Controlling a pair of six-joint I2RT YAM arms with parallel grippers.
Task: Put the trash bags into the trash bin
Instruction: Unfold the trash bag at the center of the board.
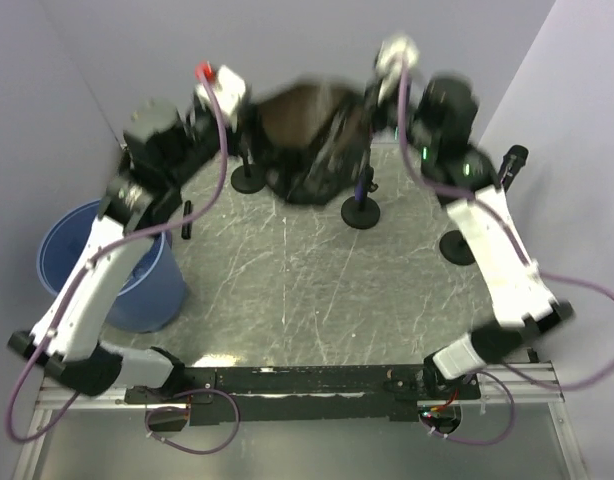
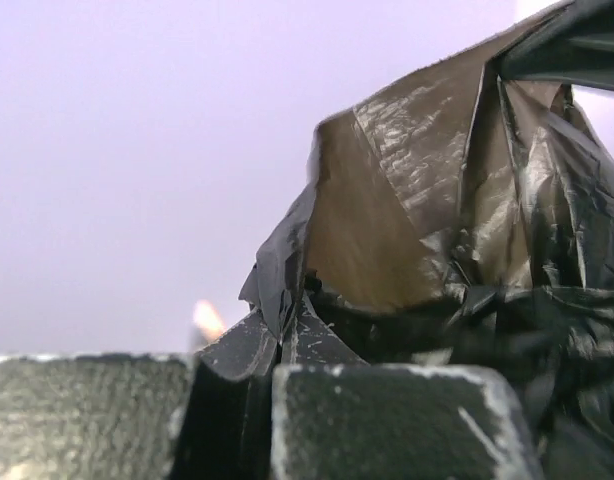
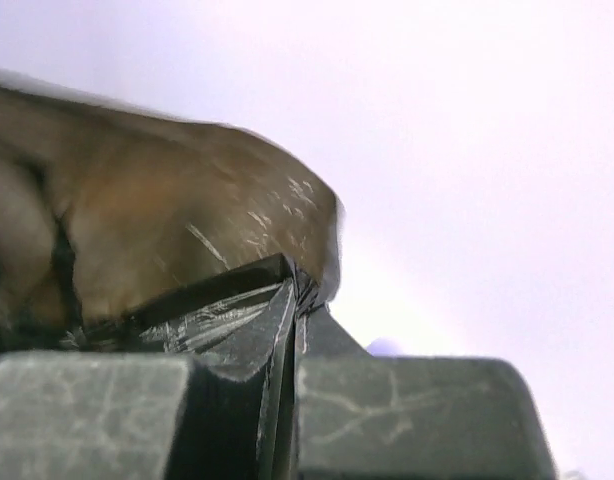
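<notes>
A black, partly see-through trash bag (image 1: 312,140) hangs stretched above the far edge of the table, held between both grippers. My left gripper (image 1: 249,118) is shut on its left edge, and the pinched film shows in the left wrist view (image 2: 282,300). My right gripper (image 1: 370,95) is shut on its right edge, seen in the right wrist view (image 3: 305,290). The bag fills much of the left wrist view (image 2: 457,220) and shows brownish in the right wrist view (image 3: 157,220). The blue trash bin (image 1: 62,250) stands at the table's left side, partly hidden under my left arm.
Black round-based stands rest on the table at the far side: one (image 1: 247,178) at far left, one (image 1: 361,210) at centre right, one (image 1: 457,246) at right. Walls close in behind and at both sides.
</notes>
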